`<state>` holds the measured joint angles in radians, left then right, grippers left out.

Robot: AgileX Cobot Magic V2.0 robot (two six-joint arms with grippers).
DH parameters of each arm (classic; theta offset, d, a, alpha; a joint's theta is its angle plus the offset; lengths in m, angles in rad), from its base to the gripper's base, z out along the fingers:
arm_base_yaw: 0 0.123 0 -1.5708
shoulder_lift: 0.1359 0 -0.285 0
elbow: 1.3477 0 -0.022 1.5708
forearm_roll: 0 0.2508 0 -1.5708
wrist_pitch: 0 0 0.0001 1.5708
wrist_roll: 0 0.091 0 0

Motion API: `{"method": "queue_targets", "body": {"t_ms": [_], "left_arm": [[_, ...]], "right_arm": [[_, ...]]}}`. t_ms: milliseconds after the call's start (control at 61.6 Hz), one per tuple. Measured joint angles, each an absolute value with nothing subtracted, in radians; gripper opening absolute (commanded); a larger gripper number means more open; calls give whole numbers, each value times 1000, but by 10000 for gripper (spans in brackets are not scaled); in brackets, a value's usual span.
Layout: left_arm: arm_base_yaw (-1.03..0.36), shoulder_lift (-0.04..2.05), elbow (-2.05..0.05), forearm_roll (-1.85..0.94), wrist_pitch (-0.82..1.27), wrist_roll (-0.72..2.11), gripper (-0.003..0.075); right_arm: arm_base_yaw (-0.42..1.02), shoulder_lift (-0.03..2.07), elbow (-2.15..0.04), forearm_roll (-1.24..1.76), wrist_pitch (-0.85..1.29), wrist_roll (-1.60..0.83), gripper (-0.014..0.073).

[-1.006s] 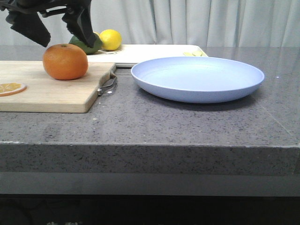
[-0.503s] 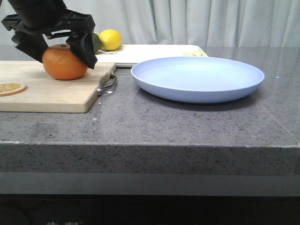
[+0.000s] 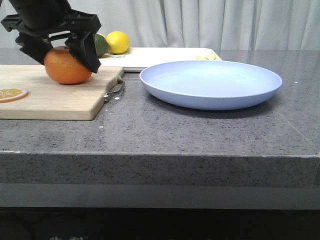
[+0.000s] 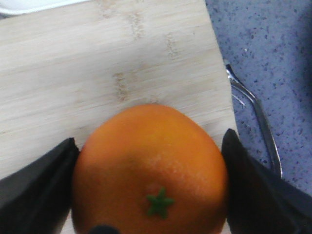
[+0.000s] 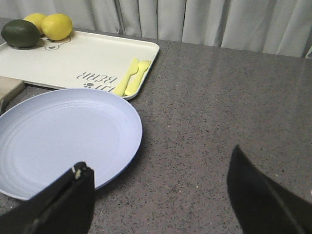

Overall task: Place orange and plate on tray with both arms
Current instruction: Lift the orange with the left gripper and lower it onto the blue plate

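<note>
Over on the cutting board [image 3: 50, 97], left hand [image 3: 59, 52] is pinching the orange [image 3: 66, 67], right hand [image 5: 161, 200] spread wide, plate [image 3: 210, 83] at 3 o'clock.

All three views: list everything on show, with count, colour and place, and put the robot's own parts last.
orange: 1, bright orange, on the cutting board, between the left gripper's fingers
orange slice: 1, orange, flat on the cutting board's near left part
cutting board: 1, light wood, left on the counter
plate: 1, pale lavender-blue, on the counter right of the board
tray: 1, cream, behind the plate
lemons: 2, yellow, on the tray's far corner
avocado: 1, dark green, beside the lemons
fork and spoon: 1 set, yellow, on the tray's edge
counter: 1, speckled grey
curtain: pale grey, behind
left gripper: black, around the orange
right gripper: black, open, beside the plate
</note>
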<state>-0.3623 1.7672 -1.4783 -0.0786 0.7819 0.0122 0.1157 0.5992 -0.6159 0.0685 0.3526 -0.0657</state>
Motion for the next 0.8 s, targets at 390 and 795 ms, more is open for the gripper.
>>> {"method": "queue_targets", "body": {"t_ms": [390,795], "left_arm": [[-444,1767,-1646,-146,819,12,305],[-727,1888,-1651,-174,534,12,307]], "right_arm": [[116,599,-616,69,354,-66,573],[116,599,-616,69,364,-66,573]]}}
